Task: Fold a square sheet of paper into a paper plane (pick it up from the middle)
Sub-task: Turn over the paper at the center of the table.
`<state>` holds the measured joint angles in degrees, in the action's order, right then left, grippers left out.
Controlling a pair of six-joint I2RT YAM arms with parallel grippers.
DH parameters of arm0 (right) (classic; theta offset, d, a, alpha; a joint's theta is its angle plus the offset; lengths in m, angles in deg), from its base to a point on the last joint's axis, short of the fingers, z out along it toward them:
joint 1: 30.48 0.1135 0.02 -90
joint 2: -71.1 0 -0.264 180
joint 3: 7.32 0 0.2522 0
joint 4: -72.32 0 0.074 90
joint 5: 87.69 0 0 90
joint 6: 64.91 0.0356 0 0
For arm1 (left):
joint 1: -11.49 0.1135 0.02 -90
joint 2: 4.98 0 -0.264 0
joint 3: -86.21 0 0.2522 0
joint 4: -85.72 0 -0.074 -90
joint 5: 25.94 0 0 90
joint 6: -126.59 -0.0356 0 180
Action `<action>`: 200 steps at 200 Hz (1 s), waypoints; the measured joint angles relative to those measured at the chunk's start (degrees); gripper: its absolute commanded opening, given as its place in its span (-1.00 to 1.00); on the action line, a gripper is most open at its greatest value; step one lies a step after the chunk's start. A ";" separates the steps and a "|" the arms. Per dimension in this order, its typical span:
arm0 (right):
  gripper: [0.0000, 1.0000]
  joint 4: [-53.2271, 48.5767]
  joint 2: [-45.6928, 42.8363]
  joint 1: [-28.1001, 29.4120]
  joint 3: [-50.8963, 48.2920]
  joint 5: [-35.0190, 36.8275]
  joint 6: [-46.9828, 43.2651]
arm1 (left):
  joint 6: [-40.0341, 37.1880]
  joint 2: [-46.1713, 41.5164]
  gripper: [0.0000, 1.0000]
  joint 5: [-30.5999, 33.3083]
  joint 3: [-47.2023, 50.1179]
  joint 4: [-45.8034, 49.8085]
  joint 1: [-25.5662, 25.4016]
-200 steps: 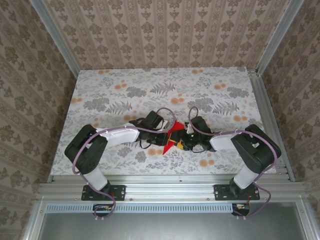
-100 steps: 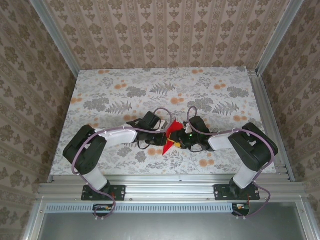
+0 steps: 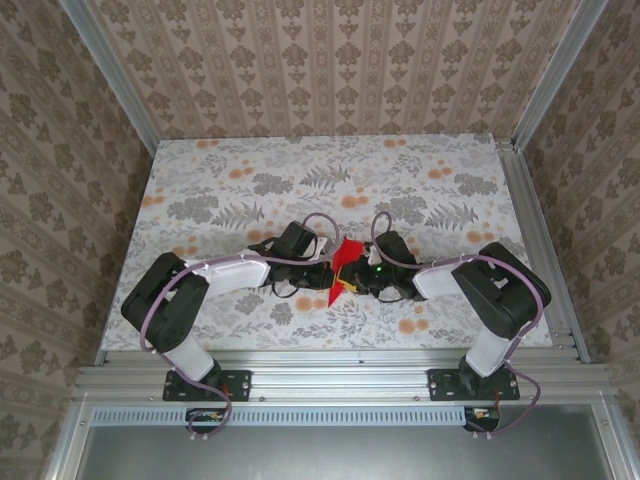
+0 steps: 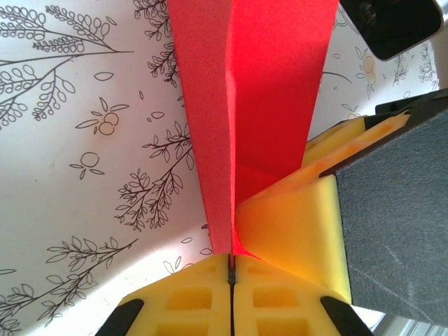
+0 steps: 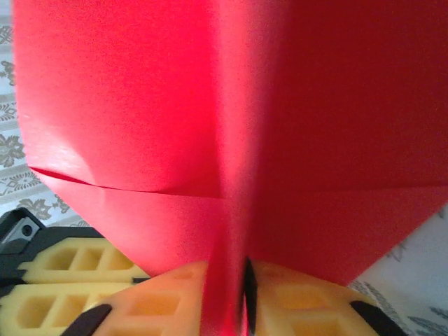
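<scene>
Two claws of mine meet on the folded red paper (image 4: 255, 84). My left claw (image 4: 231, 269) is pinched tight on its crease, and the paper rises straight out from between my pads. My right claw (image 5: 241, 283), just beside it, has its yellow pads closing on the same fold, over the flowered table (image 4: 84, 140).

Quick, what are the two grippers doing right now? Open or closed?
Left gripper: closed on the folded bright red sheet of paper.
Right gripper: still closing on the same red paper.
</scene>
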<state>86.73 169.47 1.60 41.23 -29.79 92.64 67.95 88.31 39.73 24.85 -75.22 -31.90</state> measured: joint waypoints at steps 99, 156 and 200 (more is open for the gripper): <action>-0.73 -6.62 0.28 0.70 3.67 1.53 -3.91 | 1.29 -0.04 -0.78 -1.07 0.76 -2.01 0.83; -1.00 -16.98 -0.55 0.96 7.13 4.39 -9.44 | 2.08 -0.52 -0.50 -1.40 2.38 -2.71 1.86; -1.00 -33.05 -4.42 2.27 13.79 11.10 -17.62 | 2.10 -1.81 -0.26 -1.44 2.97 -2.54 2.58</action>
<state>53.68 165.05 3.87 55.02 -18.68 75.02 70.05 86.50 38.28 27.83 -77.75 -29.32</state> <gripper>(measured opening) 0.065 0.346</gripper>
